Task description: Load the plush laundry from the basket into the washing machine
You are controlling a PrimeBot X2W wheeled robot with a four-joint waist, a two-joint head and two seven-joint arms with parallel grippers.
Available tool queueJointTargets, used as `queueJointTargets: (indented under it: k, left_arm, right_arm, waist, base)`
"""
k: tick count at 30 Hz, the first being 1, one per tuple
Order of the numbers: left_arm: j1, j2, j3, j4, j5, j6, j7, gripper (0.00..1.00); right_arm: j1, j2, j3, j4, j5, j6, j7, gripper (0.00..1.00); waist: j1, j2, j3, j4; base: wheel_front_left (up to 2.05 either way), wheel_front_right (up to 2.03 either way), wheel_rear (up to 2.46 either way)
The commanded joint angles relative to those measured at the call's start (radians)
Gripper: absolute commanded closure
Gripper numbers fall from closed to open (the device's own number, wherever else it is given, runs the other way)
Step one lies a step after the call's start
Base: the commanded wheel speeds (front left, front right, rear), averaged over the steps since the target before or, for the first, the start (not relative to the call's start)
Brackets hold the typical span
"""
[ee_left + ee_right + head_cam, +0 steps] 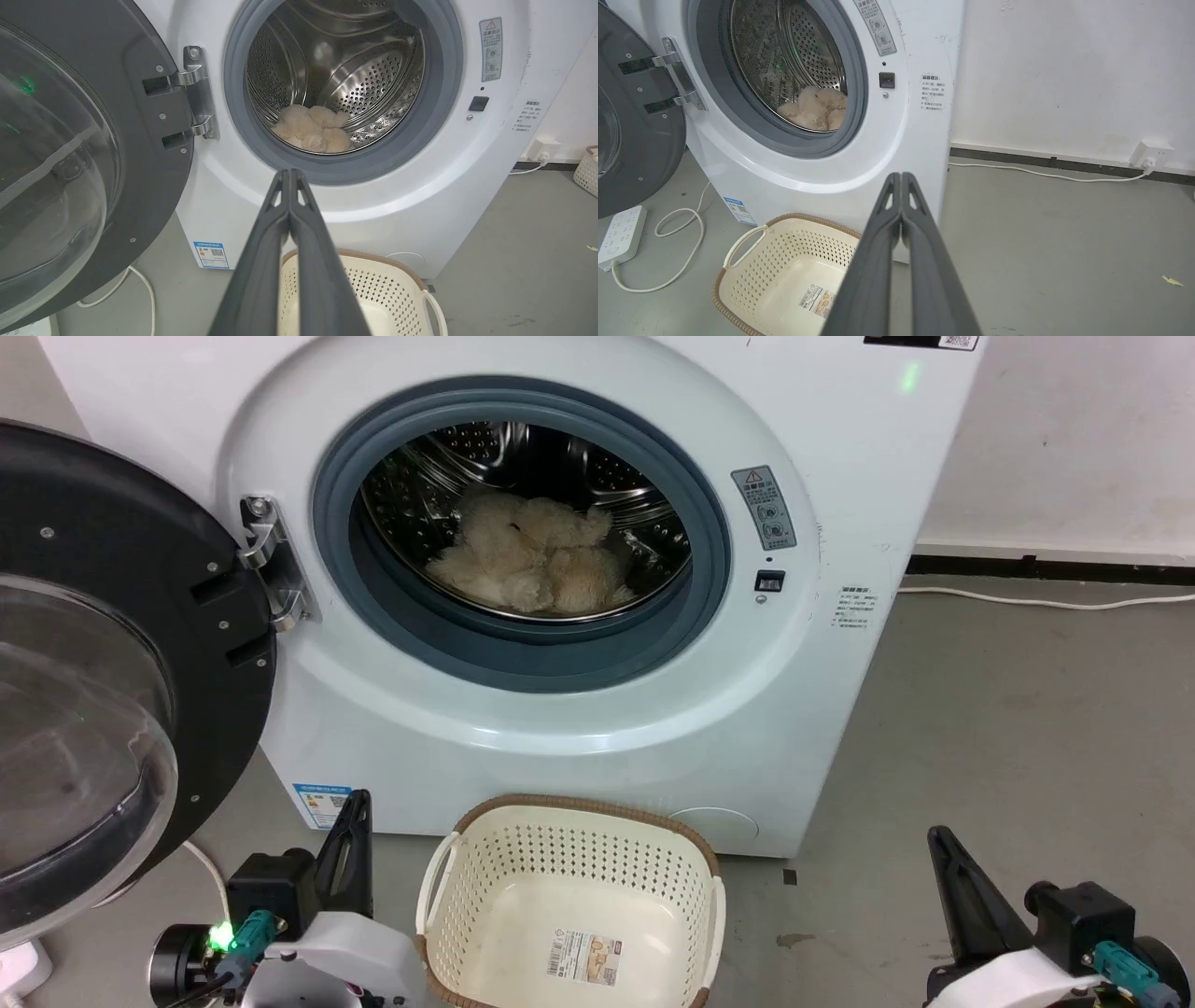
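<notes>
The fluffy cream plush laundry [532,560] lies at the bottom of the steel drum inside the white washing machine [579,728], whose porthole door [103,672] hangs wide open on the left. The plush [314,129] and the plush [815,109] show through the grey gasket in both wrist views. The perforated cream basket [485,868] stands on the floor before the washer, holding nothing but its label sticker. My left gripper [359,800] is shut at the lower left of the basket, empty [289,173]. My right gripper [936,837] is shut at the lower right, empty [901,177].
A white power strip [619,233] with a looping cable lies on the grey floor under the open door. Another white cable [1041,173] runs along the wall base to a socket [1150,156]. A second white basket [587,169] peeks in at far right.
</notes>
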Motion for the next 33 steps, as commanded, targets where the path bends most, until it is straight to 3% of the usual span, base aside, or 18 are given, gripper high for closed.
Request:
queueJointTargets:
  k: [1,33]
  left_arm:
    - [0.016,-0.012,0.009,-0.01,0.019,-0.008,0.007,1.0]
    - [0.029,-0.073,0.077,-0.051,0.137,-0.043,0.058,1.0]
  right_arm:
    - [-0.017,0.0,0.003,-0.009,-0.011,-0.001,0.006,1.0]
    - [-0.05,0.0,0.009,-0.035,-0.066,-0.001,0.07,1.0]
  waist:
    - [0.0,0.0,0.001,0.0]
    - [0.0,0.0,0.01,-0.002]
  base:
    - [0.0,0.0,0.0]
    - [0.0,0.0,0.0]
